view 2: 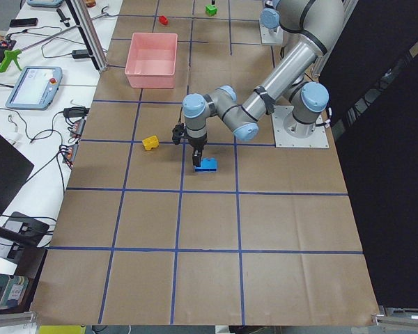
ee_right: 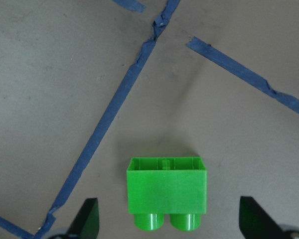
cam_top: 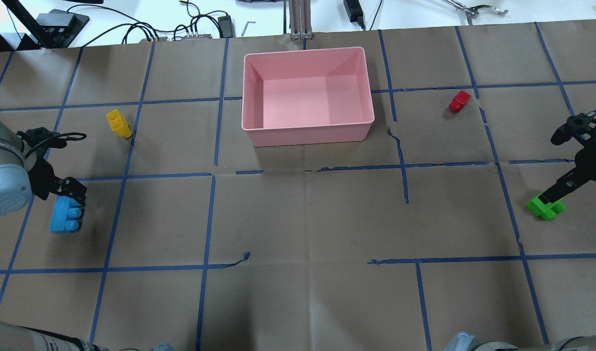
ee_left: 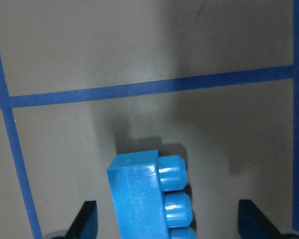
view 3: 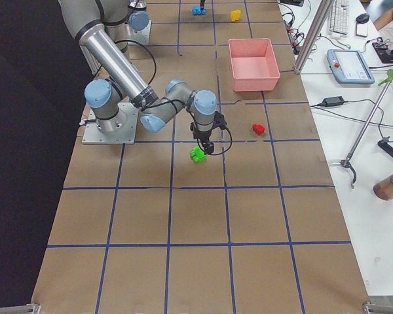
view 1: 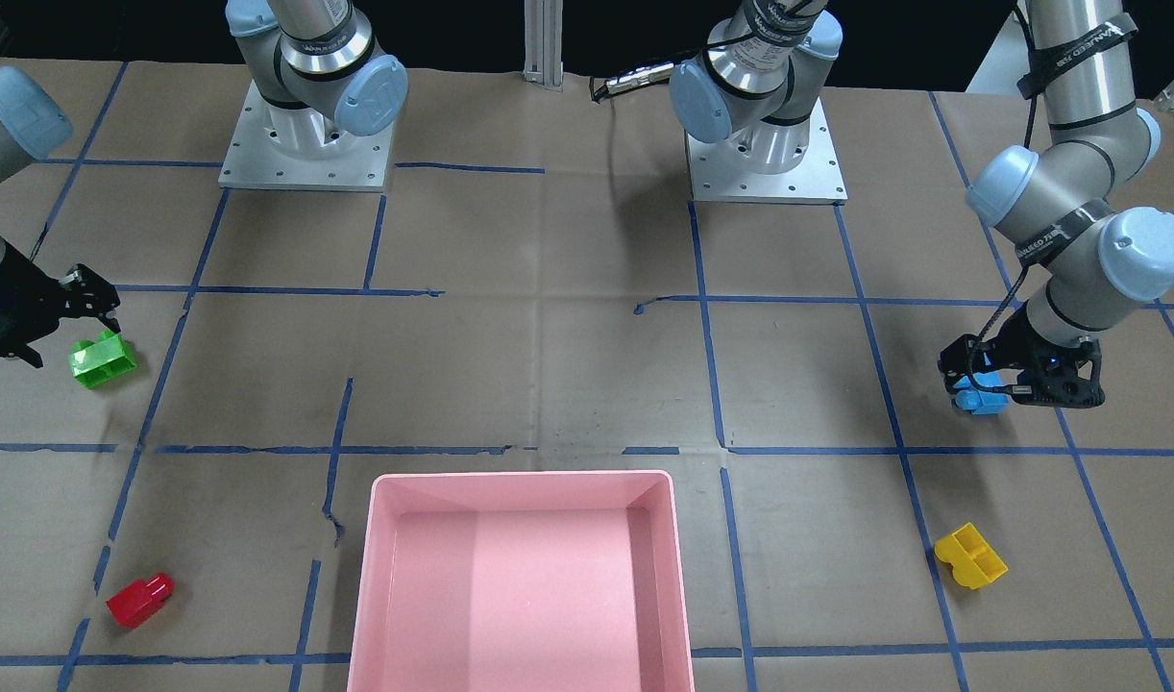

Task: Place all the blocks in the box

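Pick-up stage is proceeding on both sides: left gripper is hovering above the light-blue brick with jaws apart, and right gripper is hovering above the green brick likewise. Both bricks are lying on the table, well apart from the pink box. By my judgement, the next move is calling for each gripper to lower around its brick and close, while the red brick and yellow brick are awaiting collection.

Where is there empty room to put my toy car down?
The wide middle of the table is bare, bordered by the pink box, the blue brick and the green brick. The box's floor is bare too. It is crowded at both ends: the left end effector hovers above the blue brick, the right end effector above the green brick.
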`<control>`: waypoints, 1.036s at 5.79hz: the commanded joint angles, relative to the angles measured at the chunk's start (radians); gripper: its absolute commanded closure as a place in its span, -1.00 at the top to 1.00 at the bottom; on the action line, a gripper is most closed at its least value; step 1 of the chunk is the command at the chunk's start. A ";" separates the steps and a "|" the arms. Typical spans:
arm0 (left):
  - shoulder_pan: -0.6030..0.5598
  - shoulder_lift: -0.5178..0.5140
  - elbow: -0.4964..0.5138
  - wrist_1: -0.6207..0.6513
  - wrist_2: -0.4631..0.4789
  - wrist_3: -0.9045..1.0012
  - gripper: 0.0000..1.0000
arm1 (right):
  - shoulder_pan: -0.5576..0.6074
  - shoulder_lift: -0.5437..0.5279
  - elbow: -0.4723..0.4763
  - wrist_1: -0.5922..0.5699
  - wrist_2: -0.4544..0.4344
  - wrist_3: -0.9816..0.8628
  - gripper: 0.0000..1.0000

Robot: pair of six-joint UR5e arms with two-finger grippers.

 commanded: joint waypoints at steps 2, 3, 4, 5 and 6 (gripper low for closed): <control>0.037 -0.058 -0.004 0.033 0.000 0.015 0.97 | 0.000 0.044 0.026 -0.062 -0.003 -0.017 0.99; 0.038 -0.069 -0.004 0.034 0.002 0.020 0.92 | 0.000 0.058 0.026 -0.067 -0.003 -0.028 0.99; 0.038 -0.069 -0.003 0.034 0.002 0.021 0.42 | 0.000 0.084 0.026 -0.127 -0.005 -0.031 0.99; 0.043 -0.069 -0.004 0.038 0.002 0.023 -0.23 | 0.000 0.098 0.026 -0.131 -0.006 -0.031 0.99; 0.043 -0.066 -0.003 0.038 0.000 0.024 -0.57 | 0.000 0.098 0.028 -0.126 -0.009 -0.028 0.99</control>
